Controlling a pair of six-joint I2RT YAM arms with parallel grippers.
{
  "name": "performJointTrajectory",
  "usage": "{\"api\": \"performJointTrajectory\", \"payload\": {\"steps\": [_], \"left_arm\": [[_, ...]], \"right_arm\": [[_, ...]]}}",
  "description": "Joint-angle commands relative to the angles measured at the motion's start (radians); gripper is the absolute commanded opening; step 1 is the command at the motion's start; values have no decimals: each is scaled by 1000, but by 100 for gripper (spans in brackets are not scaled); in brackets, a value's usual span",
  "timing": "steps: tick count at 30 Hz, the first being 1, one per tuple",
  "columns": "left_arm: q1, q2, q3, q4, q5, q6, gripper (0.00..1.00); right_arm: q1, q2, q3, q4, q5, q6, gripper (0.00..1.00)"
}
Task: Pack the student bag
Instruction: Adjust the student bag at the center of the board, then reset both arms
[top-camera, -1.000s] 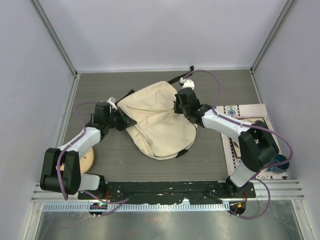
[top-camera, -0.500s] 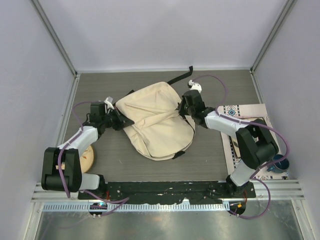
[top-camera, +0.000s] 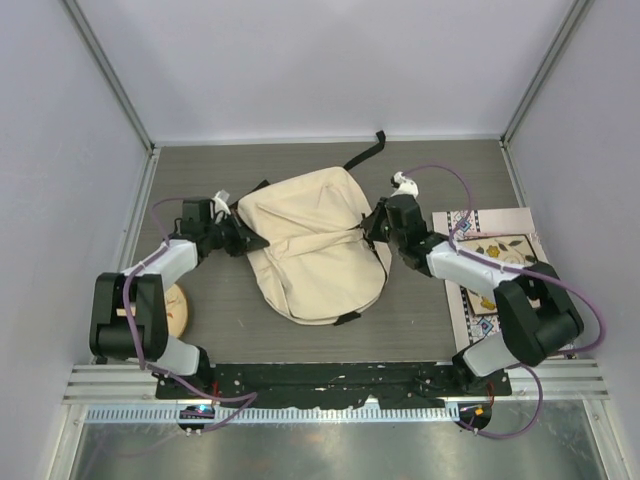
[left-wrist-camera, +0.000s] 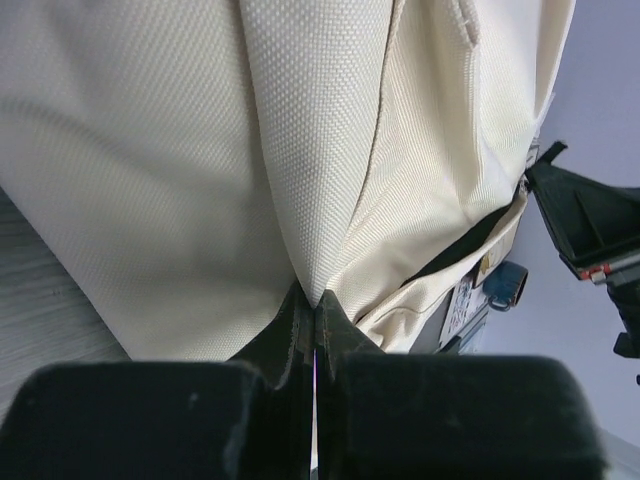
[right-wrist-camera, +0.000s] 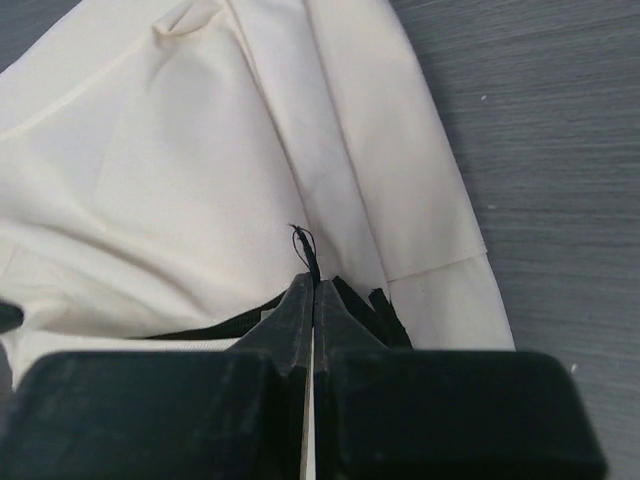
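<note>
Student bag (top-camera: 310, 250): top and wrist views show left gripper (left-wrist-camera: 316, 302), right gripper (right-wrist-camera: 313, 287) pinching it.

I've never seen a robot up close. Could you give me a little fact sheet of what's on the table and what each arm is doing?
Main item: cream backpack with black straps, lying flat mid-table
Left gripper: shut, pinching a fold of the backpack's fabric
Right gripper: shut at the backpack's right edge, seemingly on a black cord by the trim
Right of backpack: patterned mat, partly under the right arm
Left of backpack: round wooden piece, half hidden by the left arm
Surface: grey table
</note>
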Motion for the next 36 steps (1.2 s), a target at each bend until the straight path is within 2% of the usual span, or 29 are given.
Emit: {"api": "performJointTrajectory", "payload": {"steps": [1, 4, 6, 7, 9, 10, 11, 13, 14, 15, 16, 17, 18, 20, 26, 31, 33, 36], "left_arm": [[40, 41, 97, -1, -22, 43, 0], [40, 108, 183, -24, 15, 45, 2], [40, 122, 220, -33, -5, 45, 9], [39, 124, 227, -43, -15, 45, 21], [39, 109, 235, -63, -34, 51, 33], [40, 101, 235, -78, -61, 71, 52], [40, 80, 243, -101, -80, 86, 57], [39, 50, 252, -203, -152, 126, 74], [39, 20, 253, -242, -178, 155, 76], [39, -52, 243, -279, -196, 169, 82], [40, -101, 231, -294, -260, 175, 99], [39, -144, 209, -308, -291, 188, 100], [39, -224, 203, -342, -324, 195, 100], [40, -286, 194, -375, -396, 214, 99], [39, -413, 185, -466, -488, 238, 100], [40, -398, 117, -380, -338, 170, 100], [40, -363, 77, -312, -287, 137, 100], [37, -303, 23, -212, -217, 74, 100]], "right_arm": [[16, -130, -76, -44, 129, 8, 1], [47, -186, -125, -37, 128, 33, 1], [61, -190, -139, -32, 105, 45, 1], [62, -189, -139, -39, 99, 47, 1], [64, -195, -124, -59, 91, 34, 1], [62, -204, -118, -79, 86, 28, 1], [64, -218, -112, -92, 89, 22, 3], [56, -268, -101, -115, 92, 2, 15], [49, -287, -95, -127, 91, -6, 34], [39, -302, -78, -142, 89, -12, 45], [27, -331, -70, -173, 76, -16, 54], [3, -345, -63, -203, 73, -16, 68], [-13, -358, -50, -219, 71, -16, 73], [-57, -396, -46, -256, 59, -18, 79], [-139, -399, -7, -326, -7, -13, 82], [-162, -335, 8, -297, -102, 51, 82], [-162, -301, -10, -267, -206, 102, 82], [-162, -246, -55, -117, -303, 174, 81]]}}
